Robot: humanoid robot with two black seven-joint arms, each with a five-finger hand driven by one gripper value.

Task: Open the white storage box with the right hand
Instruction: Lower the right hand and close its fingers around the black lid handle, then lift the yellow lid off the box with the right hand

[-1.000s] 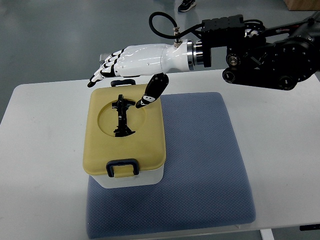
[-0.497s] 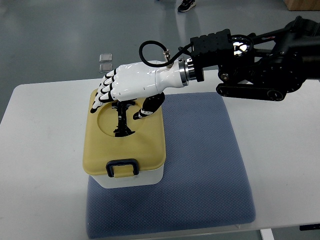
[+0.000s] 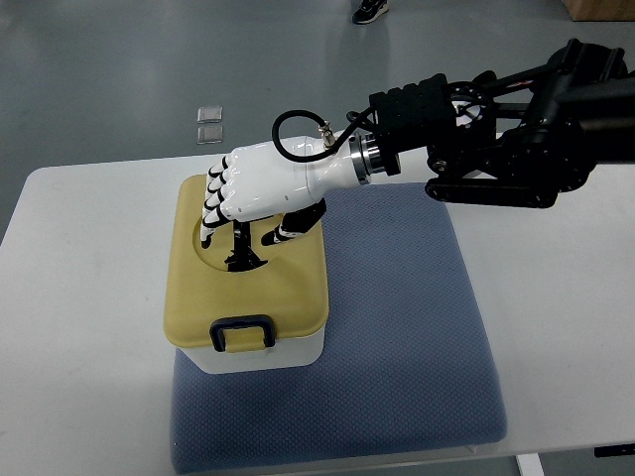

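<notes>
Box (image 3: 260,342) sits on blue mat (image 3: 397,327), left part, on white table (image 3: 89,297). Right hand (image 3: 253,193) over yellow lid (image 3: 298,273), fingers (image 3: 210,213) curling down around black handle (image 3: 241,248) in the round recess; firm grip not clear. Likely placed to lift. Lid smooth plastic, rounded corners; mat textured weave. Dark latch (image 3: 243,330) at near edge.

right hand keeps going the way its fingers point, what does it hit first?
Probably the black handle in the round recess of the yellow lid: the right hand has its fingers curling down over it. Contact can't be judged from this view.
</notes>
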